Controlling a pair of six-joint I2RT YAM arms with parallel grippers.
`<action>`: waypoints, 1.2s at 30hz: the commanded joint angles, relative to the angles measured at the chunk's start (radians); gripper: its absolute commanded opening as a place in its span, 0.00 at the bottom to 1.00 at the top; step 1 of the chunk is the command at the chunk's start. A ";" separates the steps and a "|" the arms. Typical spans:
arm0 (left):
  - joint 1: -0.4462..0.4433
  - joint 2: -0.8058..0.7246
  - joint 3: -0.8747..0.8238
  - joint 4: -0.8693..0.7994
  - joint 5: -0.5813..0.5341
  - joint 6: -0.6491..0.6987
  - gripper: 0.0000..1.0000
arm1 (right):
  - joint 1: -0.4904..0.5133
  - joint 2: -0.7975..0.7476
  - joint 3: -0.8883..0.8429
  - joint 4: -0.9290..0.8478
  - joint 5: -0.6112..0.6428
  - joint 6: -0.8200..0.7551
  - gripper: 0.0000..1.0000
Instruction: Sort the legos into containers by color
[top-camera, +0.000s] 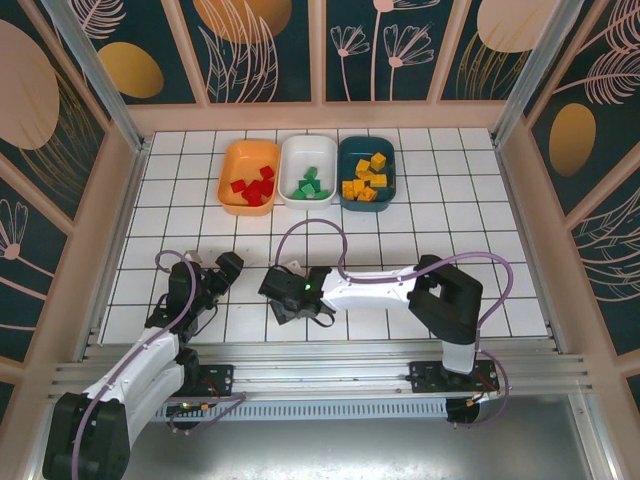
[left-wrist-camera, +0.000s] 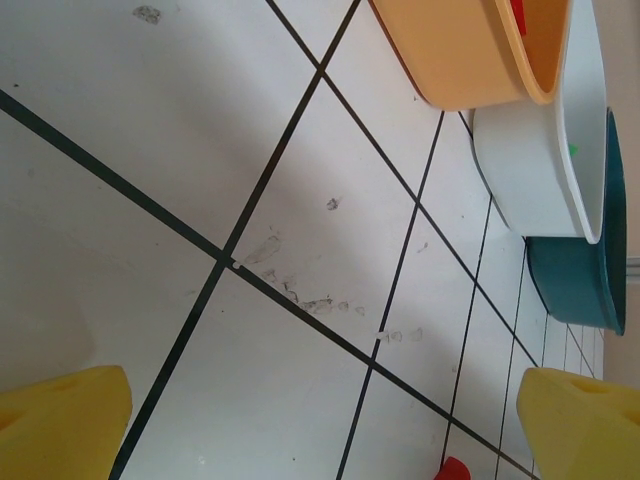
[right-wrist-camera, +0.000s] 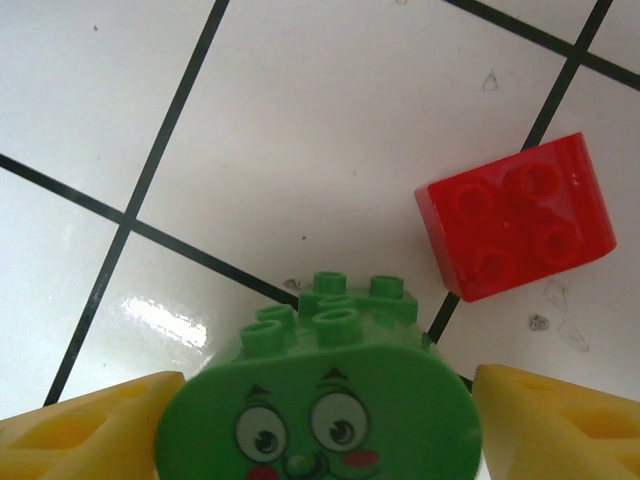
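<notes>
On the near tiles, from above, the right gripper (top-camera: 292, 300) is seen low, well apart from the white bin (top-camera: 290, 150) with the green legos. By the left wrist, the left gripper (left-wrist-camera: 320, 430) is spread wide, nothing held. By the right wrist, a green brick (right-wrist-camera: 325, 395) is flanked by the fingers (right-wrist-camera: 90, 430); a firm hold cannot be told. The squeeze should be centred, the red brick (right-wrist-camera: 515, 215) beside it left untouched

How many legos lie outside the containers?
2: a green brick with a face, between the fingers of the right gripper, and a red brick lying beside it. Others may be hidden.
</notes>
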 joint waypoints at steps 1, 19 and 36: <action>0.005 0.003 0.015 -0.013 0.000 0.024 0.98 | -0.007 0.002 -0.003 0.021 -0.009 -0.015 0.74; 0.005 0.013 0.026 -0.013 0.011 0.031 0.99 | -0.007 0.021 -0.015 0.033 -0.006 -0.029 0.63; 0.006 0.049 0.057 0.037 0.082 0.032 0.98 | -0.198 -0.114 0.122 0.091 0.043 -0.184 0.55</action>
